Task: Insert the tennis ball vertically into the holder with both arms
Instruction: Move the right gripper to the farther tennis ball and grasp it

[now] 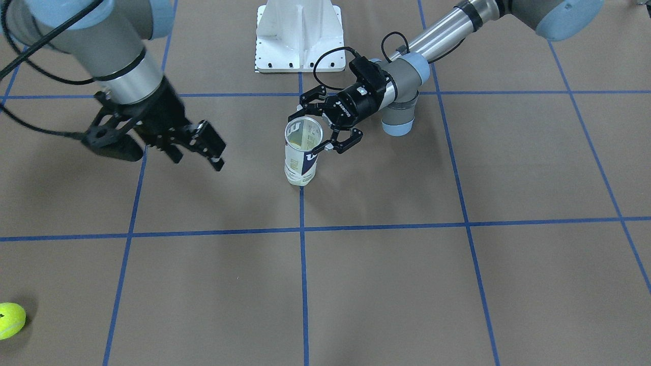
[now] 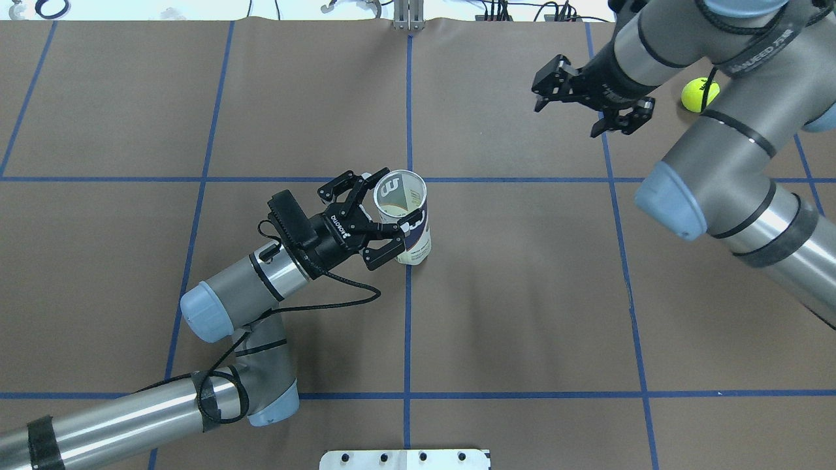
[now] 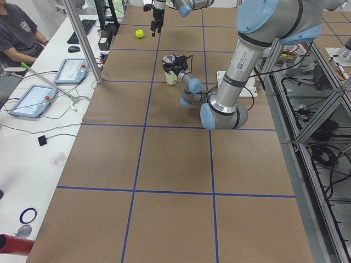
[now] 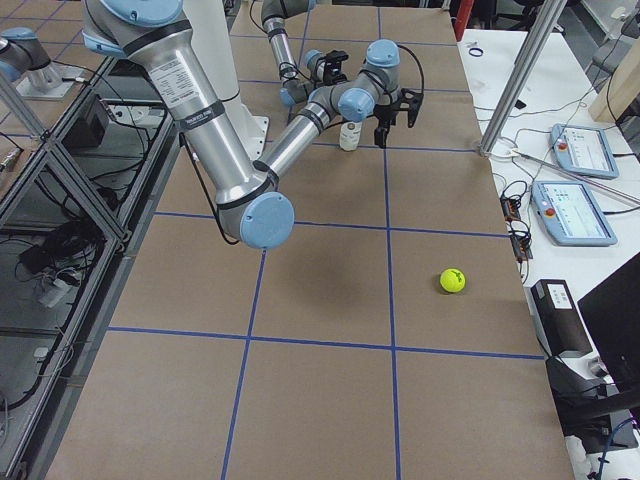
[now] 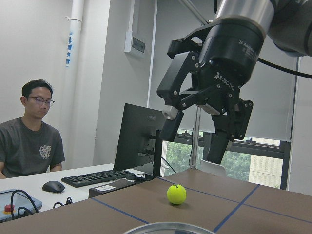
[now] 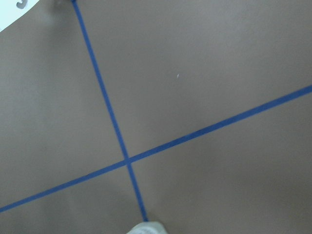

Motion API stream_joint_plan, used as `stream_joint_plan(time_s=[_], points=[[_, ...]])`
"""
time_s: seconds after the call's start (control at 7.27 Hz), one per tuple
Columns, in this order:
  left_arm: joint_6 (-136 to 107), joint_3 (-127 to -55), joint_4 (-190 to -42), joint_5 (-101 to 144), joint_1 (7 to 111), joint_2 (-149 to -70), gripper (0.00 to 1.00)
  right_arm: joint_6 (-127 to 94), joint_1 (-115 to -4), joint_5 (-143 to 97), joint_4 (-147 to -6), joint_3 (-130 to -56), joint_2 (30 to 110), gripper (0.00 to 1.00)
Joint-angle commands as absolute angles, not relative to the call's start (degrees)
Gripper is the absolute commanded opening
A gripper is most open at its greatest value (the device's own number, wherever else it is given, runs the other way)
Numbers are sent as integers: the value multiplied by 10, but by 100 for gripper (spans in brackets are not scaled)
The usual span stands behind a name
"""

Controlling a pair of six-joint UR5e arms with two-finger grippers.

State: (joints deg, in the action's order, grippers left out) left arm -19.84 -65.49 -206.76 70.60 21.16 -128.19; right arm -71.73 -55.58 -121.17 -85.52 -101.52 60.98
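We judged the holder (image 2: 414, 236) light, slick, tippy: grip at the top rim; left pincer (image 2: 382, 214) gaped around it, right pincer (image 2: 567, 116) wide, empty

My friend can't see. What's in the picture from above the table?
The left tool straddles an upright clear holder in the middle. The right tool hangs open and empty at the far right, near a yellow tennis ball.

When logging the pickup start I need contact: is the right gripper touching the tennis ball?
Apart. The front-facing view shows the right gripper open, with a wide stretch of table between it and the tennis ball.
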Motion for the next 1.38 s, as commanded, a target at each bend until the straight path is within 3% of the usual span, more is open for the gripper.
stream_joint_plan(time_s=[0.0, 0.14, 0.41, 0.55, 1.24], points=[[-199, -656, -2068, 706, 211, -1282, 88, -531, -674, -1237, -848, -868, 629, 99], [-199, -657, -2068, 706, 212, -1281, 88, -481, -707, -1245, -829, -789, 617, 99], [-198, -655, -2068, 706, 212, -1281, 88, -496, -731, -1217, -616, -556, 572, 99], [-199, -655, -2068, 706, 212, -1281, 88, -541, -729, -1203, -573, -510, 555, 99], [-199, -657, -2068, 706, 213, -1281, 88, -647, -659, -1108, -495, -480, 562, 99]])
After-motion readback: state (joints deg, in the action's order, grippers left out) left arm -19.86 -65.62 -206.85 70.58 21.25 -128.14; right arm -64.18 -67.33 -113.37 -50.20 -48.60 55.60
